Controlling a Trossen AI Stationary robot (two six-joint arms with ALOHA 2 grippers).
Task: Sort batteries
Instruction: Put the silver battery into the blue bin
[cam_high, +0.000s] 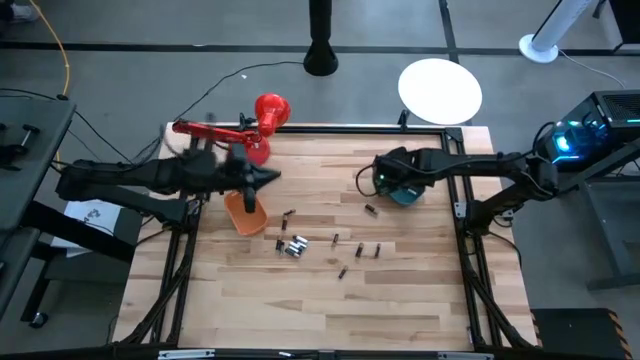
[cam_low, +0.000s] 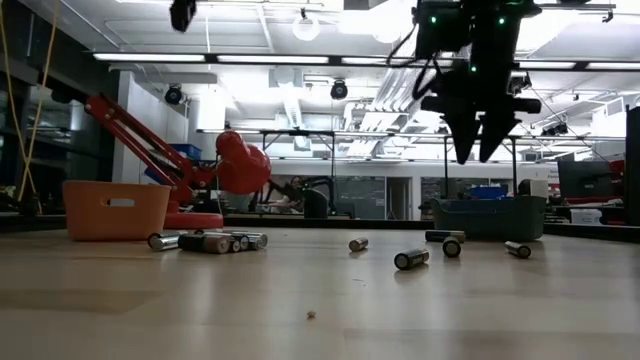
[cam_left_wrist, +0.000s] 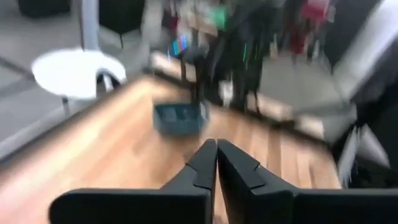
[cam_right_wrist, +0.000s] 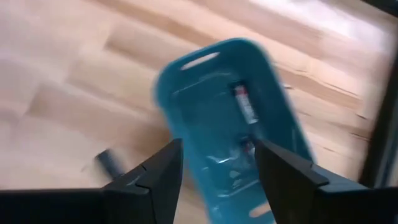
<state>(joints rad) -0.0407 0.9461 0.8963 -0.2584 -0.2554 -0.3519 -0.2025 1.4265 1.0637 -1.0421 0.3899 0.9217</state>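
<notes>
Batteries (cam_high: 292, 246) loose btwn orange bin (cam_high: 246, 216), teal bin (cam_high: 403, 191).

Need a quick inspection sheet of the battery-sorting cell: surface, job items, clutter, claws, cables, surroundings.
Surface: wooden table, bare boards toward the front.
Job's things: loose batteries scattered mid-table; orange bin on the left, teal bin on the right with at least one battery inside.
Clutter: red desk lamp at the back-left corner.
Claws: left claw shut, empty, over the orange bin; right claw open above the teal bin.
Cables: yellow cable and dark leads on the floor at left.
Surroundings: white round stool behind the table.
</notes>
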